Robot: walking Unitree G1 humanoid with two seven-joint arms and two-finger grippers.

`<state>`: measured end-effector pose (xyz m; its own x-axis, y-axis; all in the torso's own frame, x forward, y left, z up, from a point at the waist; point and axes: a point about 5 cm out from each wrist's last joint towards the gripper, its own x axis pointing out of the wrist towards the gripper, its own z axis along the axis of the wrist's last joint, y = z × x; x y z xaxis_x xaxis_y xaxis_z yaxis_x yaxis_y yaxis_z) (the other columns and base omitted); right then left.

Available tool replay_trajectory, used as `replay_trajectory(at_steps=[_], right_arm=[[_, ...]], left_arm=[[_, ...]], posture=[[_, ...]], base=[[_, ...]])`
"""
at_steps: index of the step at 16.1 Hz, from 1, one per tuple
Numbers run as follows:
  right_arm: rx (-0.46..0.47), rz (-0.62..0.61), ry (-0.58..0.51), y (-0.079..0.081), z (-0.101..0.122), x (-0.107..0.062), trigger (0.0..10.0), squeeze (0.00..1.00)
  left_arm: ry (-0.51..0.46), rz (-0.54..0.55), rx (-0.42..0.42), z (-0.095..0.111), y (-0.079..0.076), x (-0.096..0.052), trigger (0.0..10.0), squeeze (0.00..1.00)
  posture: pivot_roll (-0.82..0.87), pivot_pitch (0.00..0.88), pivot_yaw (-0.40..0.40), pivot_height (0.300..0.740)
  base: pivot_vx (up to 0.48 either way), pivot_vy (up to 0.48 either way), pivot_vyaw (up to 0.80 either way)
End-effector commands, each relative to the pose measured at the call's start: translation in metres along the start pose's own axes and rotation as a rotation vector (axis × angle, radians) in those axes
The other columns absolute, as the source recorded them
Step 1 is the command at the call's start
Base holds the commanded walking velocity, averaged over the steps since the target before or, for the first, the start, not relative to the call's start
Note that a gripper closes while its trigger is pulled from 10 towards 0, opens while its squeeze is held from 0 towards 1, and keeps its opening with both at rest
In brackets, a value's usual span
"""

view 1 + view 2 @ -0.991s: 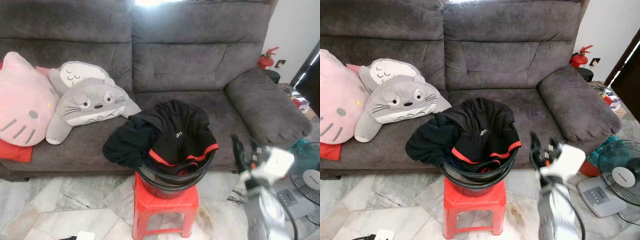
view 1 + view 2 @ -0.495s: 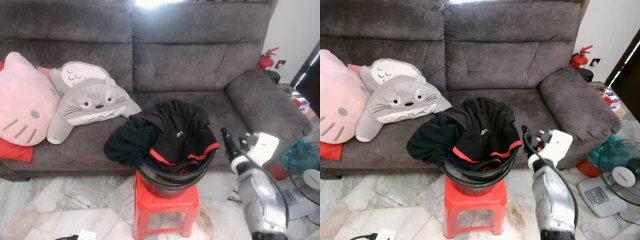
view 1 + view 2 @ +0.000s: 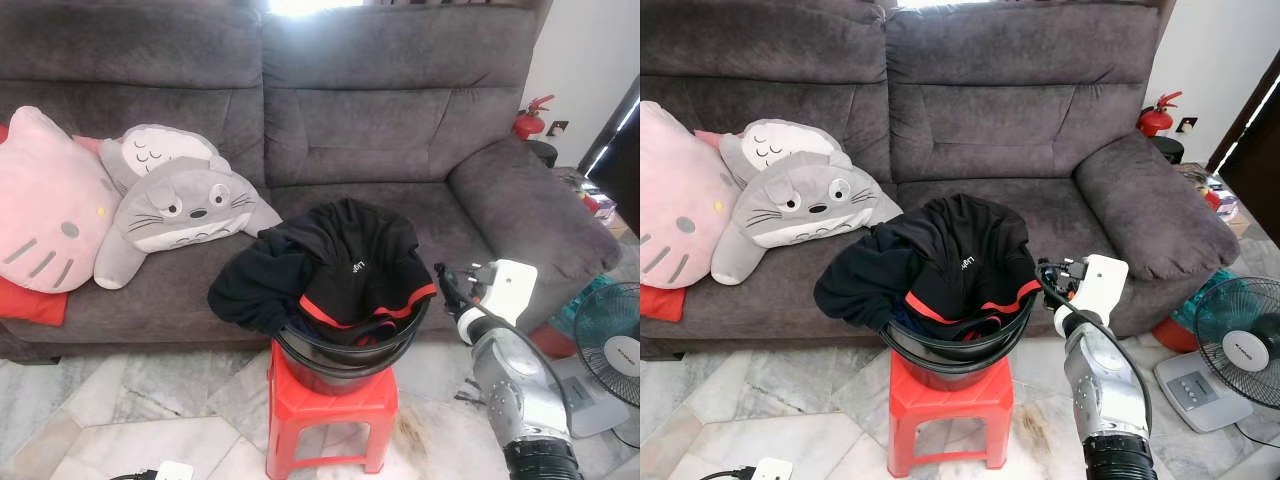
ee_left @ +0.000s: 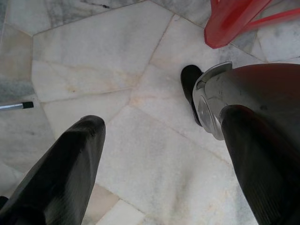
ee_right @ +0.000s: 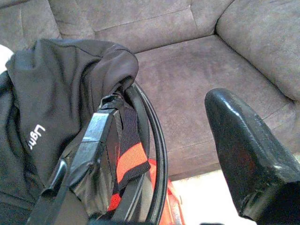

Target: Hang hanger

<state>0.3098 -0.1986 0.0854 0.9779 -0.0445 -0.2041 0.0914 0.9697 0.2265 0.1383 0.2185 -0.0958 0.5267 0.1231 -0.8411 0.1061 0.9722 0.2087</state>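
Note:
A black bucket stands on a red plastic stool in front of the grey sofa. Black clothing with red trim is heaped in it and spills over its left rim. My right gripper is open and level with the bucket's right rim, fingertips close beside the red-trimmed cloth. In the right wrist view one finger lies against the cloth and rim, while the other stands apart over the sofa seat. My left gripper hangs open above the marble floor, nothing between its fingers.
The grey sofa fills the back, with a pink cat cushion and a grey plush on its left. A floor fan stands at the right. A red fire extinguisher sits behind the sofa arm. The white housing of my left gripper shows above the floor.
My right arm has moved a little left, closer to the bucket's right rim. The bucket and clothes have not moved.

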Motion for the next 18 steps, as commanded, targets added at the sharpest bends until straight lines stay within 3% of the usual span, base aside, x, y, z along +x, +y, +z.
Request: replay_trajectory(at_steps=[1,6,8,13,18], right_arm=[[-0.019,0.002,-0.004,0.001,0.001,0.002,10.0,0.0],[-0.122,0.059,-0.07,0.008,0.002,-0.004,10.0,0.0],[-0.076,0.064,-0.078,0.01,0.002,-0.005,10.0,0.0],[-0.084,0.075,-0.093,0.011,0.001,-0.008,10.0,0.0],[-0.073,0.072,-0.069,0.009,-0.011,-0.022,10.0,0.0]], left_arm=[[-0.005,-0.036,-0.003,0.002,-0.007,0.001,10.0,0.0],[-0.006,-0.034,-0.001,0.002,-0.007,0.0,10.0,0.0],[-0.006,-0.036,-0.001,0.001,-0.007,0.0,10.0,0.0],[-0.008,-0.038,0.005,0.001,-0.008,0.0,10.0,0.0],[-0.006,-0.038,0.008,0.001,-0.008,0.0,10.0,0.0]], posture=[[-0.11,0.03,-0.045,0.74],[-0.1,0.026,-0.047,0.74],[-0.11,0.021,-0.047,0.74],[-0.11,0.014,-0.049,0.74],[-0.11,0.029,-0.05,0.74]], base=[[0.0,0.0,0.0],[0.153,0.0,0.13],[0.262,0.0,0.34],[0.257,0.0,0.0],[0.0,0.0,0.0]])
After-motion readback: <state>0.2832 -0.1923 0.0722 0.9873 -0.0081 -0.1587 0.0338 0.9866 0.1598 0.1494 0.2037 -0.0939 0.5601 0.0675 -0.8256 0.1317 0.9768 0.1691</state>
